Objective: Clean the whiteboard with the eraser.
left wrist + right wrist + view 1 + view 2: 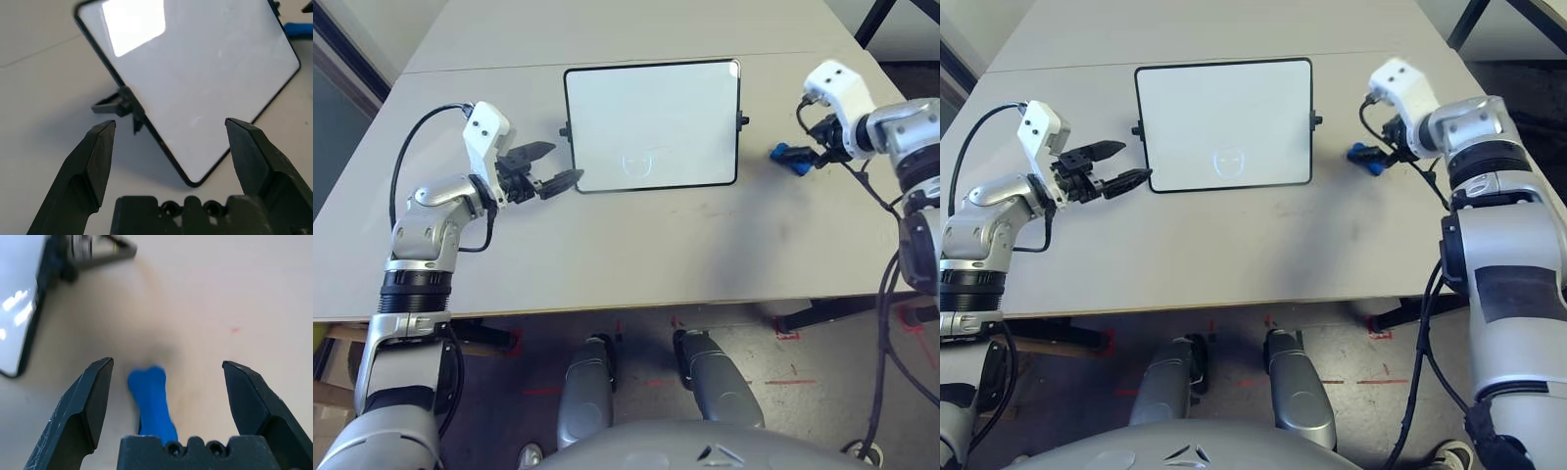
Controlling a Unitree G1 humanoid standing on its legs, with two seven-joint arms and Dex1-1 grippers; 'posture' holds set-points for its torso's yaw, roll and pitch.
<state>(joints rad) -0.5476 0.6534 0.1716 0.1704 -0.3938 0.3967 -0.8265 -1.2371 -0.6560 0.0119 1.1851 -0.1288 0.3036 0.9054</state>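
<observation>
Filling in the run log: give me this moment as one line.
right gripper: open, above eraser, not closed | left gripper: open, at whiteboard corner | board: no red marks visible

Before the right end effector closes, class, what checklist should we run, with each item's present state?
1. Right end effector open: ok.
2. Eraser between its fingers: not yet.
3. Eraser lying on the table, apart from the whiteboard: ok.
4. Left end effector open, by the whiteboard's left near corner, not touching it: ok.
5. Marks left on the whiteboard: cannot tell.
</observation>
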